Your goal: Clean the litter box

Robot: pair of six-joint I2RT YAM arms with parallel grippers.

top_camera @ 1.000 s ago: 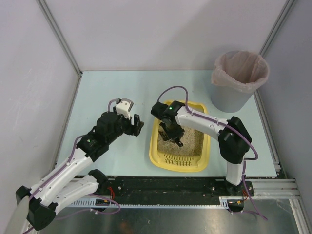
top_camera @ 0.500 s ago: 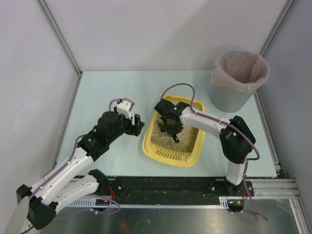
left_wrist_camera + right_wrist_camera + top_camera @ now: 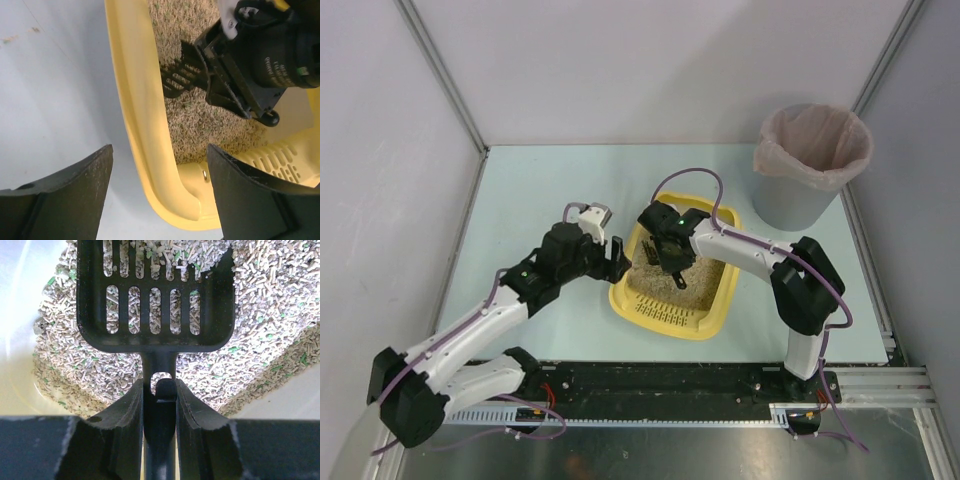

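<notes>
At the far left we see the wall panel meet the table [image 3: 535,190] along a metal edge strip, and a broad stretch of pale blue surface shows between that edge and the left arm. That arm reaches diagonally from its base toward the middle, ending at the left long side of the litter box [image 3: 672,322]. In the wrist view the left gripper [image 3: 159,148] has its jaws spread wide with the yellow rim running up between them, one finger over the table and the other over the tray's near corner. It grips nothing, and we cannot tell whether either finger touches the plastic. The litter box lies a little right of the table's middle, turned askew, with its slotted end toward the arm bases and near the table's front edge. Inside it, above the beige litter [image 3: 270,300], the right gripper [image 3: 159,390] is clamped on the handle of the black slotted scoop [image 3: 155,295]. The scoop's blade sits low on the pellets, and some pellets lie on its far part. The right arm arcs in from its base, its elbow just beside the tray's right side. Farther right, the grey bin [image 3: 810,170] with a pinkish liner stands in the far right corner, close beside the tray, with a band of table between them and the right wall's frame close by.
</notes>
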